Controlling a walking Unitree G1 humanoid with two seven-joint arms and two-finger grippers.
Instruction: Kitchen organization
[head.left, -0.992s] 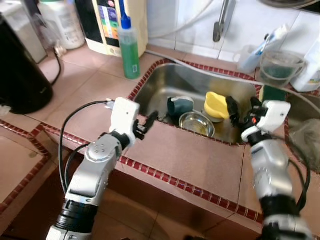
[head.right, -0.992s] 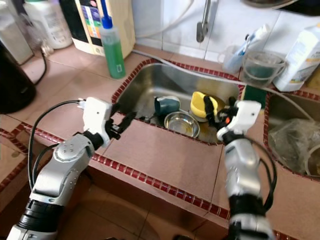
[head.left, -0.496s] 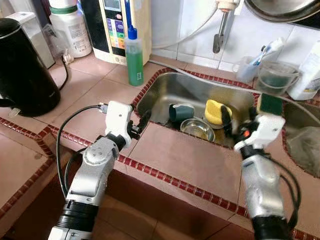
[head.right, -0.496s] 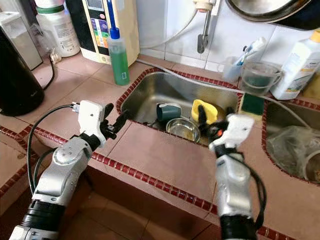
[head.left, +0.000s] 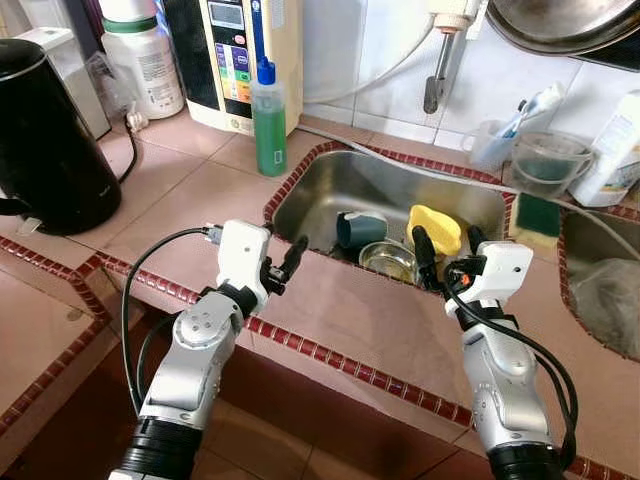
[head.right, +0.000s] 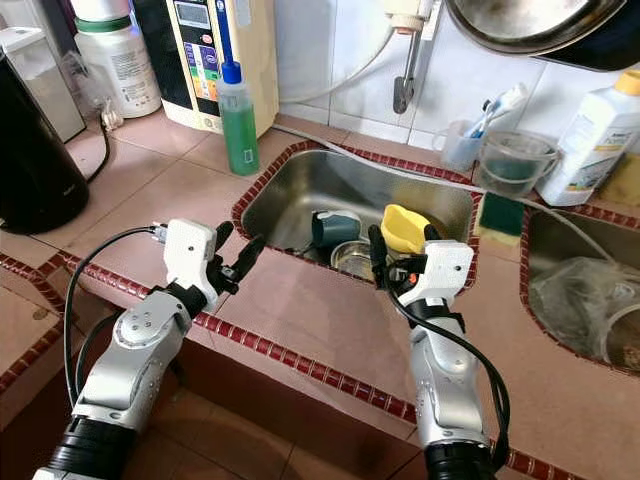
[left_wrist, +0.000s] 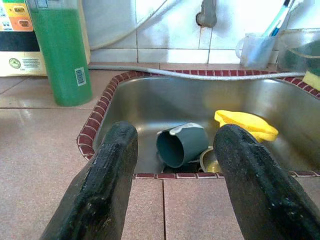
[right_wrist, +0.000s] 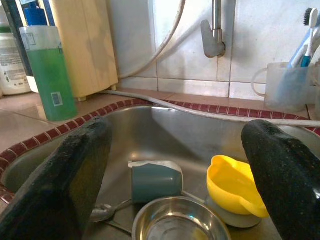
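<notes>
1. Both arms are up over the tiled counter (head.left: 330, 310), at the near edge of the stainless steel sink (head.left: 330, 195) with its red-brown tile border.
2. The left gripper (head.left: 282, 266) hovers over the counter just at the sink's near-left corner, fingers spread wide and holding nothing.
3. The right gripper (head.left: 445, 250) sits at the sink's near rim, its two black fingers parted and empty, reaching over the edge toward the dishes.
4. Down in the basin: a dark teal cup (left_wrist: 180, 145) lying on its side, mouth toward the left.
5. Just beside it, a small round steel bowl (right_wrist: 177, 220), upright, with a metal spoon (right_wrist: 107, 211) lying to its side near the cup.
6. A yellow plastic scoop-shaped cup (right_wrist: 235, 185) rests next to the bowl, on the faucet side of it.
7. On the counter at the sink's far-left corner stands a green liquid soap bottle with a blue cap (head.left: 268, 118), upright.
8. A black electric kettle (head.left: 45, 135) stands well to the left.
9. Behind the sink's right side, a clear plastic cup with a toothbrush (head.left: 500, 140) and a green-and-yellow sponge (head.left: 538, 215) near the rim.
</notes>
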